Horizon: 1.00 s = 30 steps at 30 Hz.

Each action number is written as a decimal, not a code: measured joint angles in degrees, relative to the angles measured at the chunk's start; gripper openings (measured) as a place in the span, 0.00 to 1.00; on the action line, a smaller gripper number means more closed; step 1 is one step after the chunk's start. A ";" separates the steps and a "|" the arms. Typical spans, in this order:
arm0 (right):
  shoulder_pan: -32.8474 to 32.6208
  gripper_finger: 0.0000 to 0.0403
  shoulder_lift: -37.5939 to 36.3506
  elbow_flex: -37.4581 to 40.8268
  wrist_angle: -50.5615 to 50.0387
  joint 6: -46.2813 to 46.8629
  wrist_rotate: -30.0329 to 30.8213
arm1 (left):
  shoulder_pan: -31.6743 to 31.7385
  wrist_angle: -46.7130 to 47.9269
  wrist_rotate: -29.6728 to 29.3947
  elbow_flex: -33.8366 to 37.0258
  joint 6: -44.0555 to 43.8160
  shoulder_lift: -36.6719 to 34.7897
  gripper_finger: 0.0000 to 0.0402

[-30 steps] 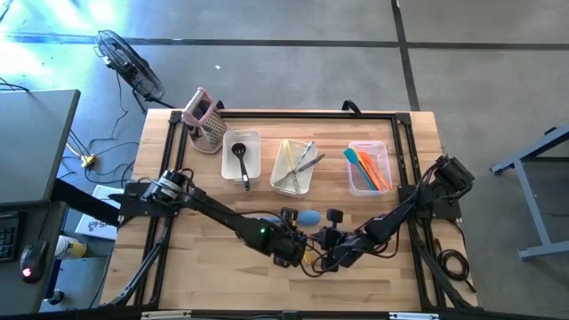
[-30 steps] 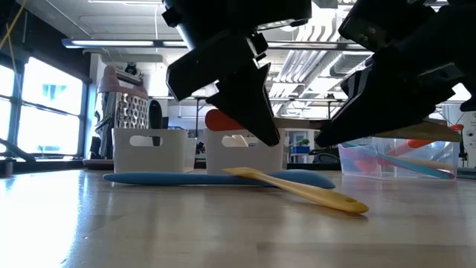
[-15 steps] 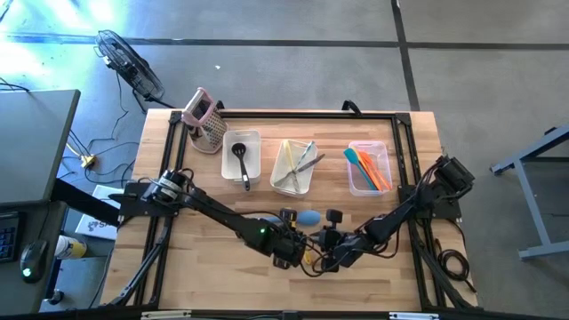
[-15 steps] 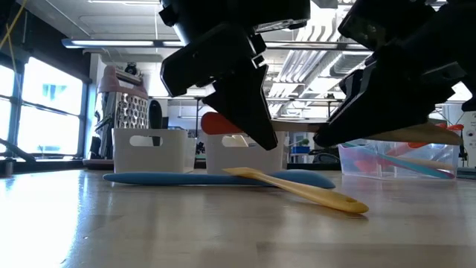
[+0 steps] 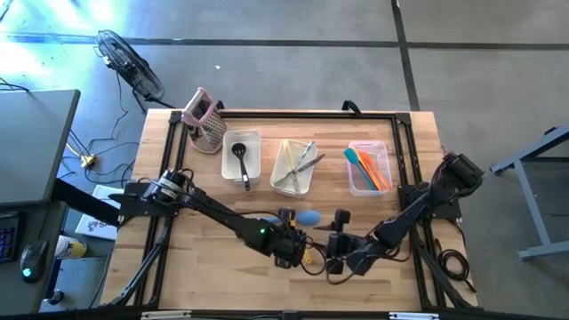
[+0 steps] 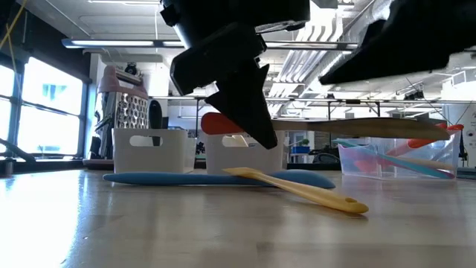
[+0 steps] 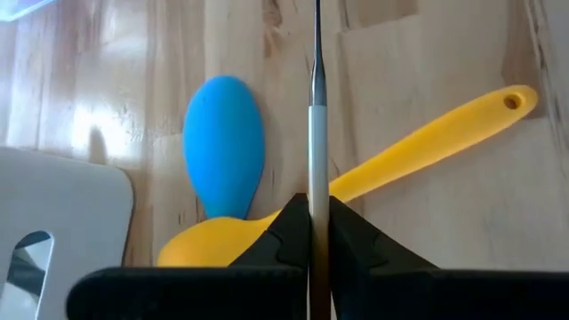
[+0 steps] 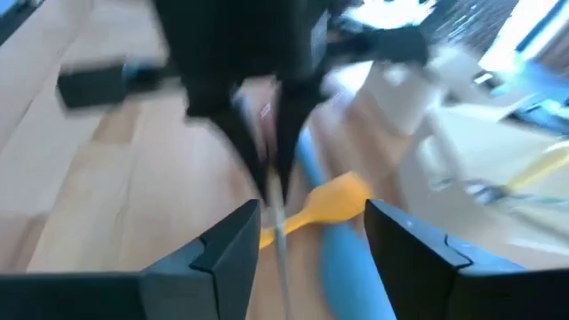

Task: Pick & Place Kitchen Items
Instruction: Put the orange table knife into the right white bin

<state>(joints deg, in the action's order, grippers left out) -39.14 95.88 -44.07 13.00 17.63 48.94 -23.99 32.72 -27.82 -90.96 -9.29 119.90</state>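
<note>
Your three bins [image 5: 368,165] beyond both grippers already hold a ladle [image 5: 242,160], metal utensils and spatulas. The blue spatula [image 7: 224,140] and yellow spatula [image 7: 427,147] lie crossed beneath the left gripper [image 7: 317,233], which pinches a thin flat utensil [image 7: 316,116] edge-on. The right gripper [image 8: 307,233], just beside it, gapes empty.

No writing, label, brand mark or number can be read anywhere here. Nothing legible stands on the tools, the containers or the arms, and the room behind the table shows no readable sign either.
</note>
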 joint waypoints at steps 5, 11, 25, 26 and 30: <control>-2.81 0.47 -3.58 0.02 -0.11 -2.13 9.28 | -0.48 3.57 -2.75 -1.52 -1.06 0.04 0.03; -4.03 0.46 -5.73 0.02 -0.06 -2.97 13.10 | -0.99 17.42 -7.56 -9.71 -3.08 0.04 0.03; -4.40 0.46 -5.73 0.04 2.07 -2.58 14.15 | 6.02 52.08 -13.81 -29.11 -0.34 -0.09 0.03; -4.43 0.46 -5.73 0.04 2.27 -2.72 14.16 | 7.14 53.81 -13.50 -29.39 -0.15 -0.09 0.03; -4.73 0.46 -5.73 0.04 2.26 -2.83 14.17 | 11.86 57.55 -12.83 -29.43 -1.84 -0.04 0.03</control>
<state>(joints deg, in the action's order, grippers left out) -43.88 90.15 -44.03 15.26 14.80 63.11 -12.13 90.26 -40.65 -120.39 -11.13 119.85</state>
